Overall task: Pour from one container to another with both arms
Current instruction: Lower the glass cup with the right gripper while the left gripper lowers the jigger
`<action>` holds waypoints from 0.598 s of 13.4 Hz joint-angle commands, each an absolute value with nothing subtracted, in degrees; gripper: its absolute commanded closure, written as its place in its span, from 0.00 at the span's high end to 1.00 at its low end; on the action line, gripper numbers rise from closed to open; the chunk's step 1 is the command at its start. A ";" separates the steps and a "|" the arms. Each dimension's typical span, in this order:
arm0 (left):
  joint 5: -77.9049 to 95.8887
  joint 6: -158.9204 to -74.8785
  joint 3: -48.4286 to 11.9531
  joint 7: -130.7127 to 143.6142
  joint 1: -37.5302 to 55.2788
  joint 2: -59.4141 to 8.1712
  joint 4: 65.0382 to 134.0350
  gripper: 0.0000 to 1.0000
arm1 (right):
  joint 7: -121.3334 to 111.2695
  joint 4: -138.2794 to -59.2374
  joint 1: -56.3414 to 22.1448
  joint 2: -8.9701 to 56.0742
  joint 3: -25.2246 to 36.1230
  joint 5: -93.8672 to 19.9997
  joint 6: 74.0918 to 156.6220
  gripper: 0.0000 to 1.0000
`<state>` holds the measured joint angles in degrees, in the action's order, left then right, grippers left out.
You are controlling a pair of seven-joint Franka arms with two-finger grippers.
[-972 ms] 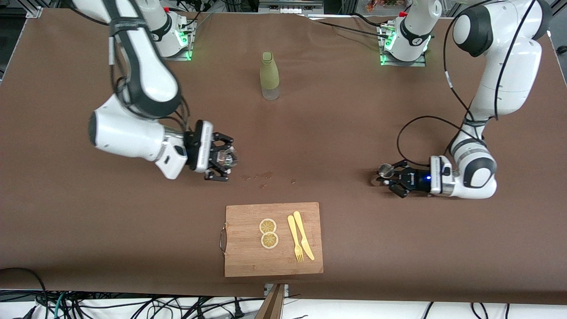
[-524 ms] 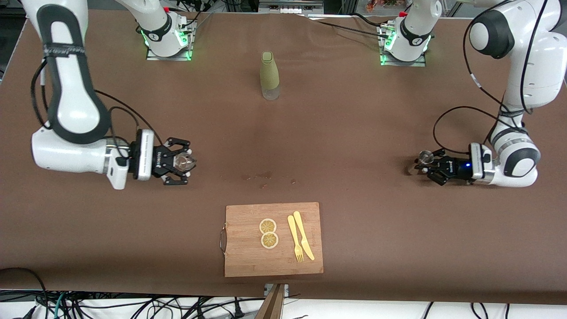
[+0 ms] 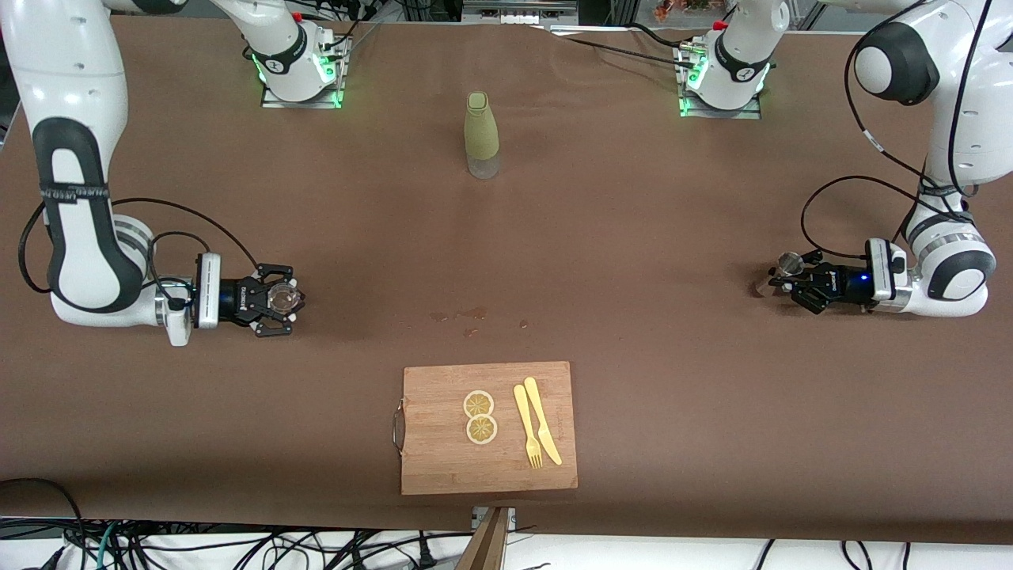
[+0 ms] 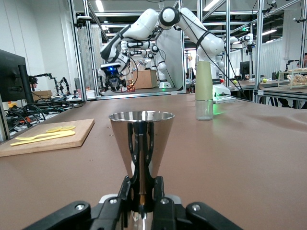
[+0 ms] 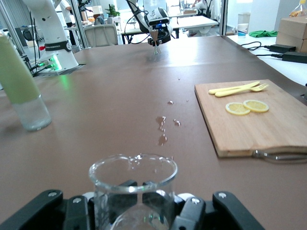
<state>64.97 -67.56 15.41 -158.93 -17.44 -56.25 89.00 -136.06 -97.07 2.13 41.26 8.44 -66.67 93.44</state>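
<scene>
Up close, left gripper (image 4: 141, 211) clamps a metal jigger (image 4: 141, 139), right gripper (image 5: 136, 203) a seemingly empty beaker (image 5: 133, 184).

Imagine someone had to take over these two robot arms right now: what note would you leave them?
Left tool: shut on the metal cone cup, held upright low over the table's left-arm end.
Right tool: shut on the clear glass beaker, upright low over the right-arm end.
Green bottle stands between the two bases. Cutting board lies nearest the front camera, carrying lemon slices, fork and knife.
Done: both containers gripped; a few wet spots mark the cloth mid-table, so some liquid has spilled.
Left: whether pouring has happened is unclear. The containers sit far apart; bring them together or set them down.
</scene>
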 commanded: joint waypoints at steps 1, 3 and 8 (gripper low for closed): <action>62.49 -66.01 16.79 -172.43 -17.58 -57.21 90.09 0.00 | -141.84 -96.42 4.74 45.07 7.56 -67.85 91.15 0.00; 62.49 -66.01 17.40 -172.97 -17.84 -57.91 90.09 0.00 | -144.91 -96.33 5.88 47.89 7.38 -68.55 91.05 0.00; 62.58 -66.71 17.40 -174.55 -17.93 -60.20 89.56 0.00 | -151.26 -95.98 6.50 54.05 7.38 -73.39 90.35 0.04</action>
<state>64.70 -67.16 16.68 -160.11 -18.11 -59.25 89.01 -149.65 -97.00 5.22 52.56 8.26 -72.07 91.75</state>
